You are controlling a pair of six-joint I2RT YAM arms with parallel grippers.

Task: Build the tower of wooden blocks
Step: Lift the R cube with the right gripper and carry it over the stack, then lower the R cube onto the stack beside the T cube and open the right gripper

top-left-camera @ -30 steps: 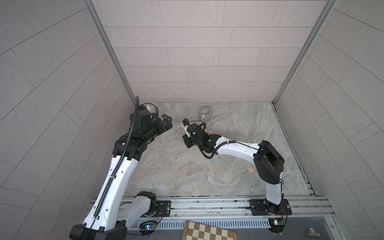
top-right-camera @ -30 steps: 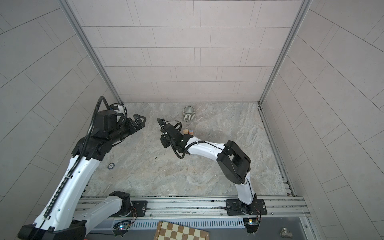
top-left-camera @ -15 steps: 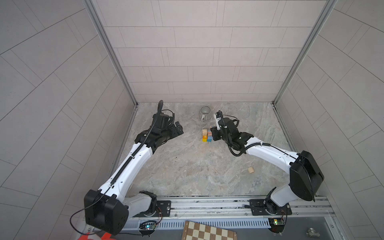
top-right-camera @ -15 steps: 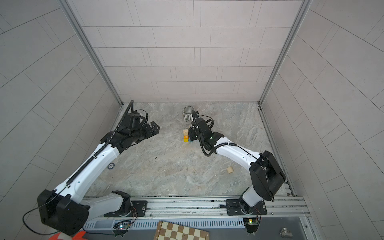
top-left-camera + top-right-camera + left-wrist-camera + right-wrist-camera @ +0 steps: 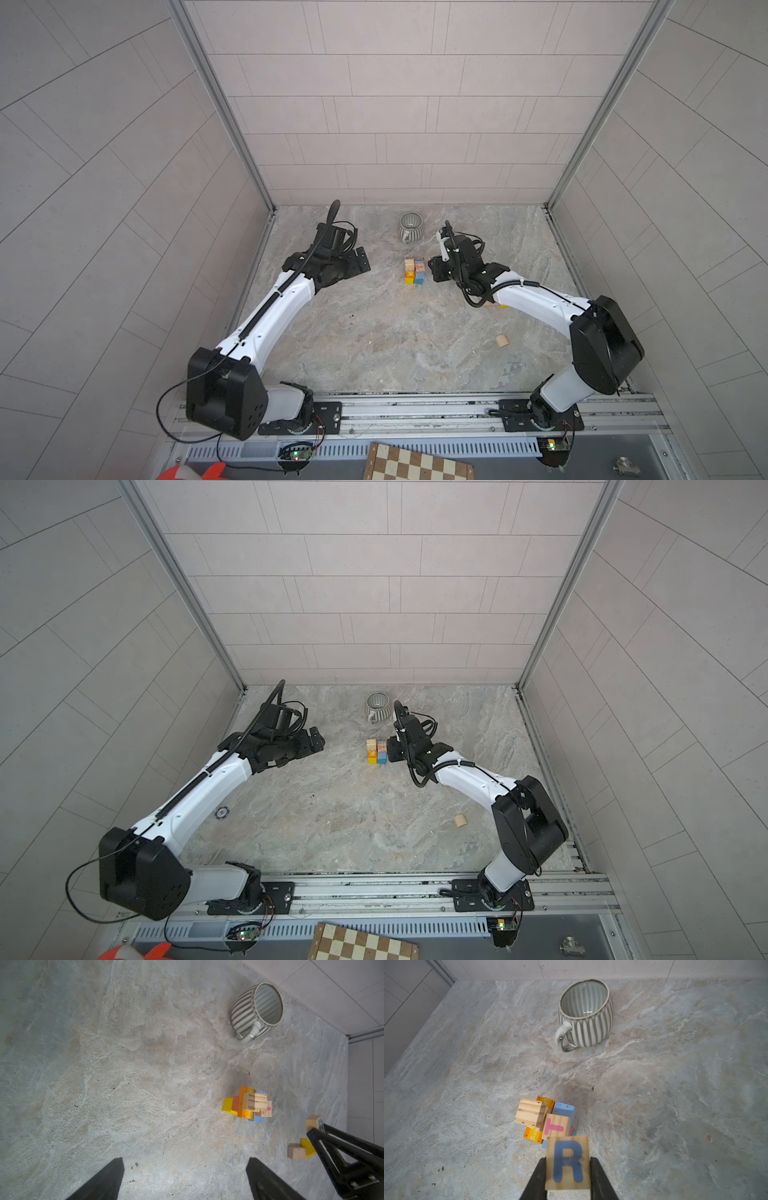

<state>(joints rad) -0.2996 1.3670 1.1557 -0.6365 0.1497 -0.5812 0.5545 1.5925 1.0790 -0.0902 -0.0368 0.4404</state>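
The wood block tower (image 5: 414, 272) (image 5: 376, 752) stands mid-table: yellow, orange and light blue blocks below, a ridged natural block and a cube with a pink T on top (image 5: 546, 1120) (image 5: 249, 1105). My right gripper (image 5: 568, 1159) is shut on a natural cube with a blue R (image 5: 568, 1162), held just right of the tower, a little above the table (image 5: 432, 270) (image 5: 390, 750). My left gripper (image 5: 187, 1160) is open and empty, well left of the tower (image 5: 361, 262) (image 5: 318, 739).
A grey ribbed mug (image 5: 410, 226) (image 5: 585, 1014) stands behind the tower. A loose natural cylinder (image 5: 502, 341) lies at front right. A natural cube (image 5: 296, 1152) and a yellow block (image 5: 308, 1148) lie under the right arm. A chessboard (image 5: 415, 463) sits off the front edge.
The right gripper with its cube has swung from left of centre to the tower's right side, uncovering the tower. The left arm has come down and stretched toward the middle.
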